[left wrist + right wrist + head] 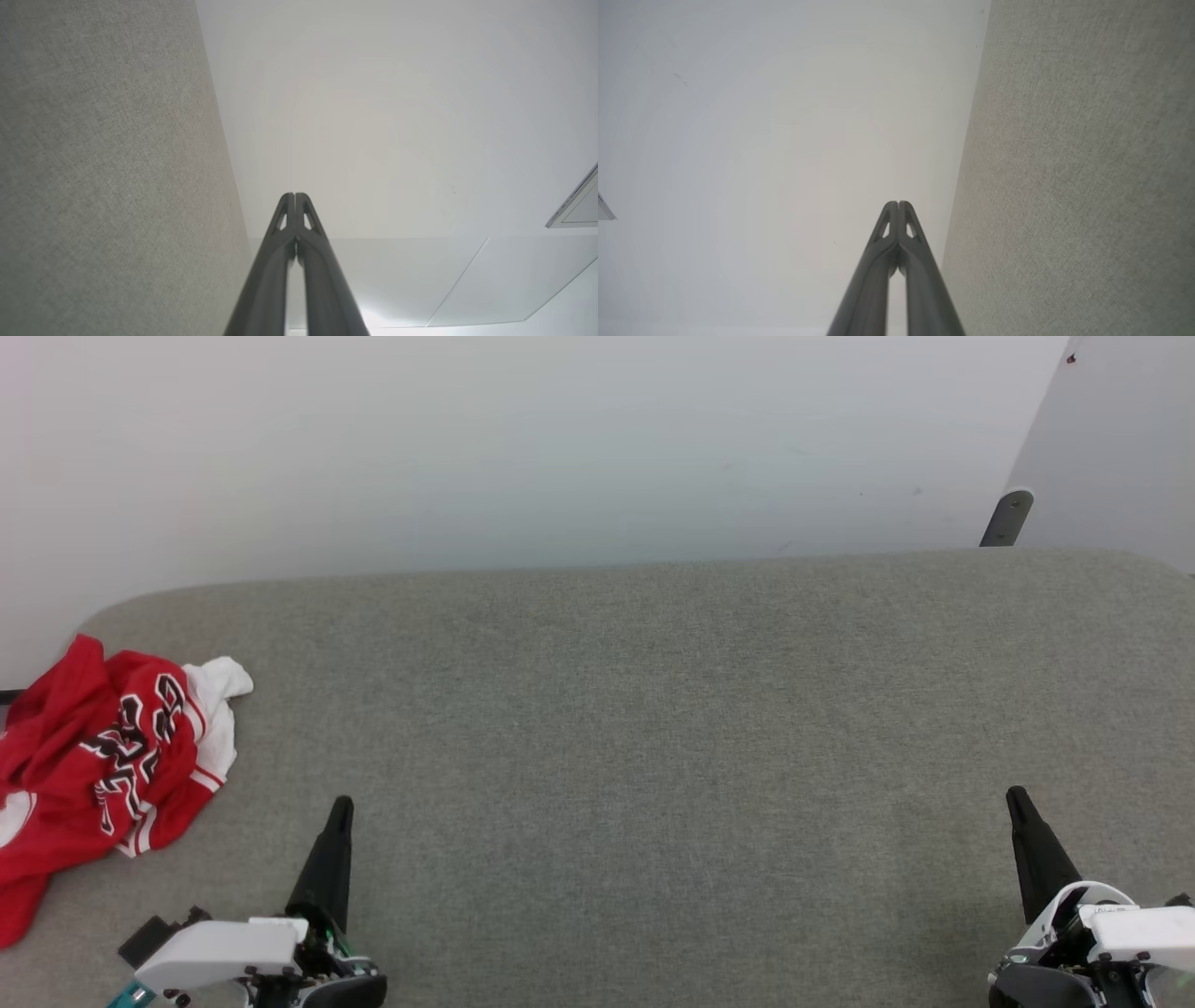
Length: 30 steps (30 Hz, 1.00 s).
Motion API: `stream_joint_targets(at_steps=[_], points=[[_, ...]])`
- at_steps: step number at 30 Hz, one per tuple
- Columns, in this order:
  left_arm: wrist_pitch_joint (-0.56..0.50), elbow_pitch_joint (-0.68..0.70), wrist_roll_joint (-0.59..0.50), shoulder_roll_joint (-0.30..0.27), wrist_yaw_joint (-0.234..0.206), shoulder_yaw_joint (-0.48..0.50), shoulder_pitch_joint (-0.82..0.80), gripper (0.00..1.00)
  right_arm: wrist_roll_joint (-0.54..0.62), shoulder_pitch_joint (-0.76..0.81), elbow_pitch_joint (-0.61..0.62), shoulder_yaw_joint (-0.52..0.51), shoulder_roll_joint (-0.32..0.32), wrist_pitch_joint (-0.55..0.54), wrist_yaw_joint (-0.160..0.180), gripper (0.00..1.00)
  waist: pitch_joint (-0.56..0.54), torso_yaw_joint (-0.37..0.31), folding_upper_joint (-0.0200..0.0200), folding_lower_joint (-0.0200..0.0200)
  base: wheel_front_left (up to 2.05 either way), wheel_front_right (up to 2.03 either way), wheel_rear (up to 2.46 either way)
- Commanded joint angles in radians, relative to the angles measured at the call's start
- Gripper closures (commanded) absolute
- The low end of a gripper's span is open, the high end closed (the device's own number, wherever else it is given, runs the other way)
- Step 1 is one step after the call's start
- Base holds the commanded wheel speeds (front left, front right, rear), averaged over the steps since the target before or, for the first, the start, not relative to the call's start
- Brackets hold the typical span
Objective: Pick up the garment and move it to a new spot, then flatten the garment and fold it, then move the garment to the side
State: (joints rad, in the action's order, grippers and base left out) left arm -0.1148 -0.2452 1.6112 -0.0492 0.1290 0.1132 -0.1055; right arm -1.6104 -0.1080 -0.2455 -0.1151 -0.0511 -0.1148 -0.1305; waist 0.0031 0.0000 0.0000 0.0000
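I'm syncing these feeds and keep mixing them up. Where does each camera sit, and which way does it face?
Head view: on the head, facing forward and down at grey surface and garment; left end effector and right end effector show.
Left wrist view: on that wrist, looking along its shut fingers at the wall.
Right wrist view: likewise, mirrored.
Shared: grey surface and wall.

Shirt point(103, 756), left edge of the frame: bright red body, white sleeve, red-and-white striped trim, black lettering outlined in white.
Fabric surface point(653, 756), middle and bottom: grey-green, fine woven fleck, even all over.
Wall point(560, 448), top: plain pale grey-white, a few faint dark specks.
Left gripper point(342, 805), lower left: charcoal fingers, white casing, a teal bit at the base.
Right gripper point(1016, 798), lower right: same charcoal fingers, white casing over black.
Bracket point(1006, 518), upper right: dark grey.
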Motion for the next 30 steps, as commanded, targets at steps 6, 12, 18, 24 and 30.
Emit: stream_joint_targets(at_steps=[6,12,18,24,30], points=[[0.001,-0.038,0.000,0.009,-0.002,-0.003,0.036,0.00,0.000,0.029,-0.039,0.000,0.004,0.000,0.000,0.00,0.000,0.000,0.0000,0.0000,0.00,0.00,0.00],[0.022,-0.006,-0.005,0.008,-0.003,-0.024,0.045,0.00,0.007,0.027,-0.022,0.032,0.004,0.028,0.000,0.00,0.000,-0.001,0.0000,0.0000,0.00,0.00,0.00],[0.042,0.025,-0.013,0.005,-0.009,-0.044,0.056,0.00,0.020,0.025,-0.008,0.064,0.000,0.055,0.000,0.00,-0.001,-0.002,0.0000,0.0000,0.00,0.00,0.00],[0.065,0.054,-0.035,-0.004,-0.017,-0.064,0.068,0.00,0.051,0.022,0.000,0.093,-0.011,0.082,0.000,0.00,-0.003,-0.002,0.0000,0.0000,0.00,0.00,0.00],[0.094,0.079,-0.079,-0.020,-0.027,-0.084,0.079,0.00,0.106,0.018,0.002,0.120,-0.022,0.111,0.000,0.00,-0.005,-0.003,0.0000,0.0000,0.00,0.00,0.00]])
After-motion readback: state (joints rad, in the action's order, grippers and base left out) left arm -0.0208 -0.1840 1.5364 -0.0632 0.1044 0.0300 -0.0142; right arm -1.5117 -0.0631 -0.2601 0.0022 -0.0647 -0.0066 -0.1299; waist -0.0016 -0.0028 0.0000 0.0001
